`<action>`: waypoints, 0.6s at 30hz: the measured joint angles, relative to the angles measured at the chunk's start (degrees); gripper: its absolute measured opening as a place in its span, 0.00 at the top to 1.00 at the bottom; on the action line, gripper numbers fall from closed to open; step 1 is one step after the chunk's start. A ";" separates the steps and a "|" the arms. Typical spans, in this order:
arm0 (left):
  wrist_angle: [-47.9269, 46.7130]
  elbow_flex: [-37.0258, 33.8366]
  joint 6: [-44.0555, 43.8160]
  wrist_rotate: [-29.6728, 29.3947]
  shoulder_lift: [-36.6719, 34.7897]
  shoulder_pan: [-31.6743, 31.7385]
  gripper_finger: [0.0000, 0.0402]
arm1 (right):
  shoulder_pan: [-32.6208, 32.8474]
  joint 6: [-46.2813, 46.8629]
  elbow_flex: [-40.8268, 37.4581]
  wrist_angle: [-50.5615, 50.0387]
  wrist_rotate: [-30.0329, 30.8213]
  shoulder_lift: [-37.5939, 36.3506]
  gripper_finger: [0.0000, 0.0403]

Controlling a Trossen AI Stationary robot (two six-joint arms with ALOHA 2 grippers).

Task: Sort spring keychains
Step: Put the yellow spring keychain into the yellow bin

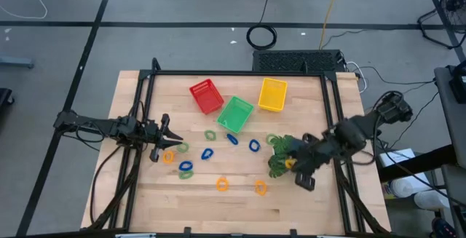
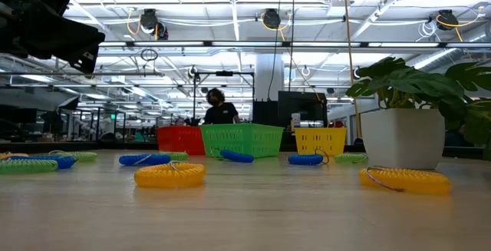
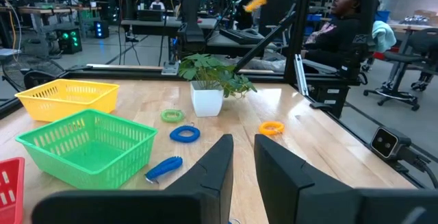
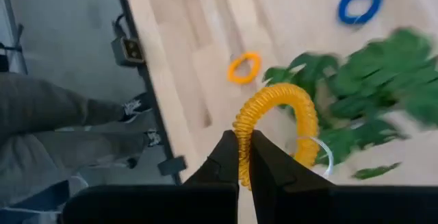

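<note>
Spring keychains in orange, green and blue lie scattered on the wooden table, among them an orange one (image 1: 222, 185), a blue one (image 1: 207, 153) and a green one (image 1: 210, 135). My right gripper (image 1: 293, 165) hangs over the potted plant (image 1: 280, 154) and is shut on a yellow keychain (image 4: 277, 121); the left wrist view shows that keychain (image 3: 254, 3) high in the air. My left gripper (image 1: 169, 133) hovers at the table's left side near an orange keychain (image 1: 169, 156), fingers slightly open (image 3: 243, 142), touching nothing. My right gripper pinches the yellow keychain's coil at one side of the loop (image 4: 241, 161) between its two fingertips. The loop is lifted clear of the table and stands out beyond the fingers. A thin metal ring (image 4: 320, 154) hangs from the coil.
Red (image 1: 206, 96), green (image 1: 235, 113) and yellow (image 1: 272, 94) mesh baskets stand at the table's far middle. The white plant pot (image 2: 403, 137) sits right of centre. A dark frame rail (image 1: 240, 73) borders the table. People sit in the room beyond.
</note>
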 joint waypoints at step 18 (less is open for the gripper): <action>-0.02 0.02 0.00 0.00 -0.01 0.00 0.83 | -39.03 -40.96 0.09 -9.54 -9.03 0.23 1.00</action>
